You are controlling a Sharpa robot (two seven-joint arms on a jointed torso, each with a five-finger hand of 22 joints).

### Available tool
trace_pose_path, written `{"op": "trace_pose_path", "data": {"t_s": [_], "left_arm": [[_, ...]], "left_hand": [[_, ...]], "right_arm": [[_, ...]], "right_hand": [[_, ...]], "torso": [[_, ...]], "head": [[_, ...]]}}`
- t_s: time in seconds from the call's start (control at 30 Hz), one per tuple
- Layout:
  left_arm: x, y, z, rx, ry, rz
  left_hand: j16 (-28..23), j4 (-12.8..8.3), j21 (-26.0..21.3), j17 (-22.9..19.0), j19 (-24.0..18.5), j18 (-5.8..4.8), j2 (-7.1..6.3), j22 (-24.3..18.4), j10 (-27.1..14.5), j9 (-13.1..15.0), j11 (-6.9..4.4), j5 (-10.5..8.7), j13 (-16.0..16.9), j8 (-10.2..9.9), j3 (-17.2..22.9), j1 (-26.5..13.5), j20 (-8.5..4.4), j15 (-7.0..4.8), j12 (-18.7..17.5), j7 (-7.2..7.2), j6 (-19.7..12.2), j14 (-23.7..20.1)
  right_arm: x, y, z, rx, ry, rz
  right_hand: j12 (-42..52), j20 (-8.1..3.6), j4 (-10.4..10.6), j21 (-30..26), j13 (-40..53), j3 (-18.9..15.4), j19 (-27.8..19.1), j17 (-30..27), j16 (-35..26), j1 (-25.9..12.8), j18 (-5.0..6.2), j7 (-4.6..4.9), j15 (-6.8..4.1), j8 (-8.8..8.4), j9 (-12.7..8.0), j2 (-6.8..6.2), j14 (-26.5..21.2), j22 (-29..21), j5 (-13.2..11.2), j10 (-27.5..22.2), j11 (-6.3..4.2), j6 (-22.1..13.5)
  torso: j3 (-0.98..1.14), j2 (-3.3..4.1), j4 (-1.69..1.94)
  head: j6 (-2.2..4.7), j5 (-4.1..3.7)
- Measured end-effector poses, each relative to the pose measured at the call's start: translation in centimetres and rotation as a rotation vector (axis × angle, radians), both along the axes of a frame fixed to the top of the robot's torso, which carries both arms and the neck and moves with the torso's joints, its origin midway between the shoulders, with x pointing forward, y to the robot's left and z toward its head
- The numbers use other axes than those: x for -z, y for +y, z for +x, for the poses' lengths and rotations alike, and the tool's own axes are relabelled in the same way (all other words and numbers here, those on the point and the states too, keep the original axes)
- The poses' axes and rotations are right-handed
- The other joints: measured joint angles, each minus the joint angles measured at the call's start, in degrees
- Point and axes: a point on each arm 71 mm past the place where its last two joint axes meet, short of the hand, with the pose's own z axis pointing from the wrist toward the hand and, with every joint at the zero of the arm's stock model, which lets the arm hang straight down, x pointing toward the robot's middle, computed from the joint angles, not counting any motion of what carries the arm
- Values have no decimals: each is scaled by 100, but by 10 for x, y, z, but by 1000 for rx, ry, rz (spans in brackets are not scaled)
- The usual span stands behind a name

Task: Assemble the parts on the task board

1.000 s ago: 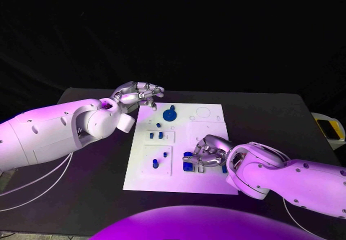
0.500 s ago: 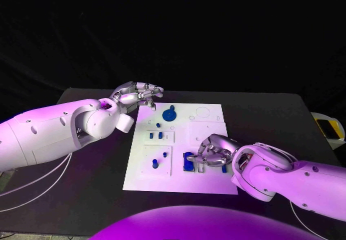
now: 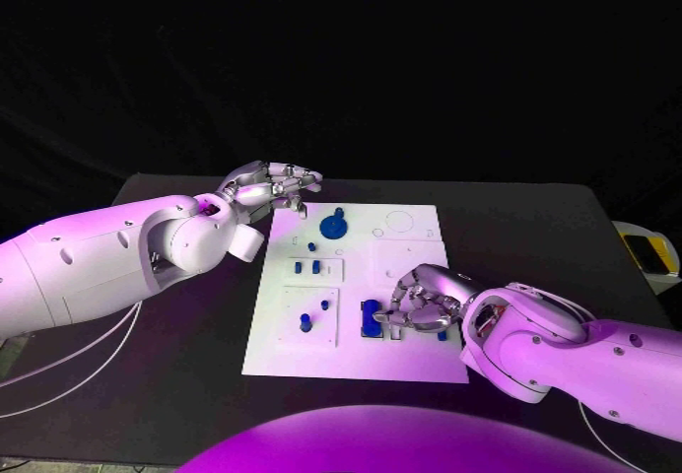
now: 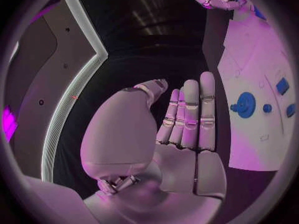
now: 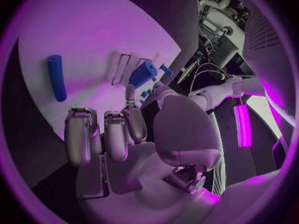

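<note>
The black table (image 3: 170, 325) carries the white task board (image 3: 405, 360) at its middle. The left arm (image 3: 100, 261) comes in over the table's left side, and the right arm (image 3: 582, 355) lies across its near right corner. The left hand (image 3: 270, 187) hovers off the board's far left corner; in its wrist view its fingers (image 4: 190, 114) stand straight and close side by side with nothing in them. The right hand (image 3: 424, 301) sits low over the board's near right part, its fingertips against a small blue block (image 5: 143, 73) set in place on the board. Beside it on the board lies a blue bar (image 3: 371, 317). A round blue disc (image 3: 334, 226) lies near the far edge, and several small blue parts (image 3: 307, 267) sit in the left-hand panels.
</note>
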Motion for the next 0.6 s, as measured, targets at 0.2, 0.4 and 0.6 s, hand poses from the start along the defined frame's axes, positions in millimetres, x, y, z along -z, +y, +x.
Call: {"op": "trace_pose_path", "data": {"t_s": [0.2, 0.4, 0.6], "left_arm": [[0, 0, 0, 1, 1, 0], [0, 0, 0, 2, 2, 0], [0, 0, 0, 3, 2, 0]], "left_hand": [[0, 0, 0, 0, 0, 0, 0, 0, 0, 0, 0, 0, 0, 0, 0, 0, 0, 0, 0, 0, 0, 0], [0, 0, 0, 0, 0, 0, 0, 0, 0, 0, 0, 0, 0, 0, 0, 0, 0, 0, 0, 0, 0, 0], [0, 0, 0, 0, 0, -1, 0, 0, 0, 0, 0, 0, 0, 0, 0, 0, 0, 0, 0, 0, 0, 0]], "right_arm": [[0, 3, -1, -24, -1, 3], [1, 6, -1, -46, 0, -3], [2, 10, -1, -65, 2, -10]], "right_hand": [[0, 0, -24, 0, 0, -24, 0, 0, 0, 207, 0, 0, 0, 22, 0, 22, 0, 0, 22, 0, 0, 0], [0, 0, -46, 0, -1, -32, 0, 4, 0, 336, 0, 0, 0, 47, -7, 60, 0, -1, -46, 0, 0, 0], [30, 0, -103, 0, -1, -21, 0, 4, 0, 440, 0, 0, -21, 63, -9, 60, -21, -1, -46, 41, 0, 0]], "torso": [[-7, 2, 1], [-9, 2, 4], [-9, 5, 6]], "head": [[0, -8], [0, -1], [0, 14]]}}
